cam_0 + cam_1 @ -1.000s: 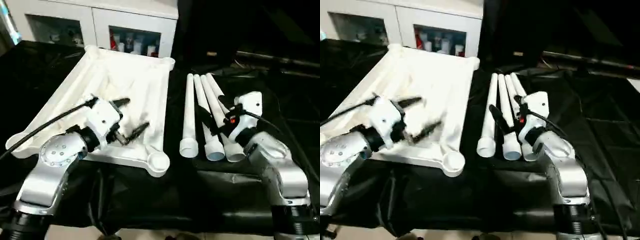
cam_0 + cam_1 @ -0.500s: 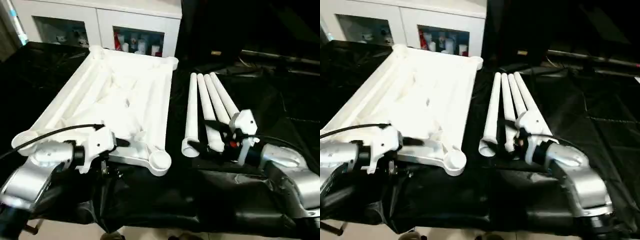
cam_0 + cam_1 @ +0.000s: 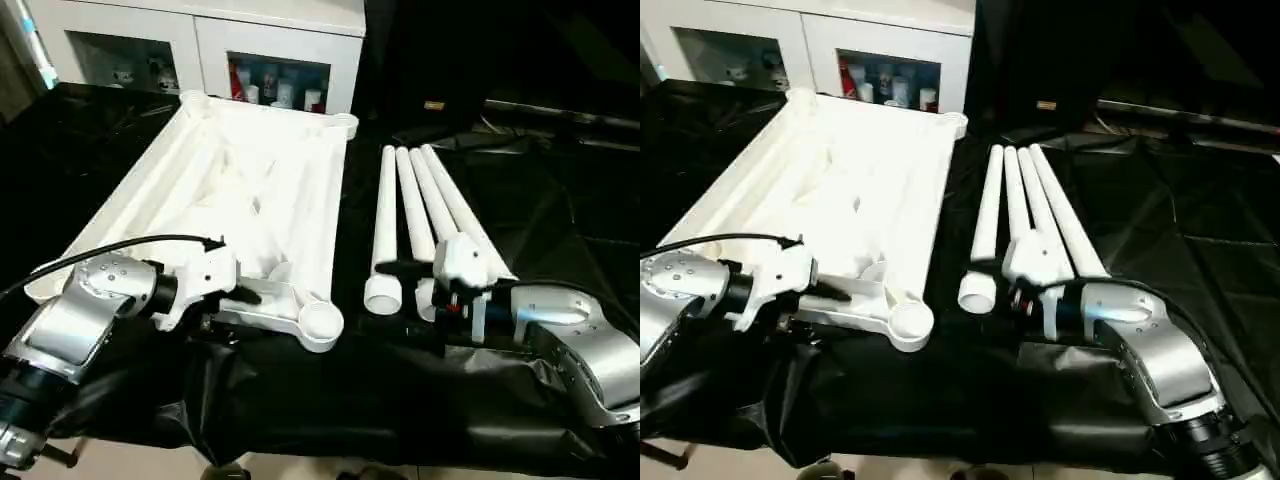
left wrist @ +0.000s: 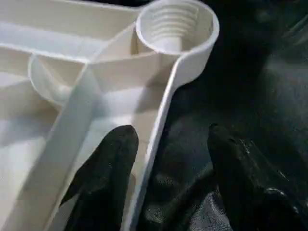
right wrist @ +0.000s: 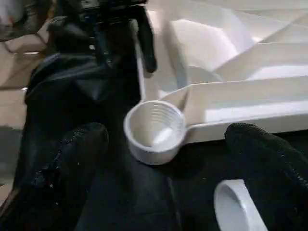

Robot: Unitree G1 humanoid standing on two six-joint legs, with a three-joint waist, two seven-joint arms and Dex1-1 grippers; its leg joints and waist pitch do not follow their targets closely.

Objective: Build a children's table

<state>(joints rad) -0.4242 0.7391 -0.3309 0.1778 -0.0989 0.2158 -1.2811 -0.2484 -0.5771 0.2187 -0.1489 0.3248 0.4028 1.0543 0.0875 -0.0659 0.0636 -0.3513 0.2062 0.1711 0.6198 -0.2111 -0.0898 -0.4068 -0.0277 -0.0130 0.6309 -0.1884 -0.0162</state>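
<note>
The tabletop lies ribbed side up on the black cloth, left of centre, with a round socket at its near right corner. Four legs lie side by side on the cloth just right of it, wide ends near. The left gripper straddles the tabletop's near rim, one finger inside and one outside, apart and not pinching it. The right gripper points left towards the socket, jaws wide, holding nothing. A white cabinet stands at the far left
</note>
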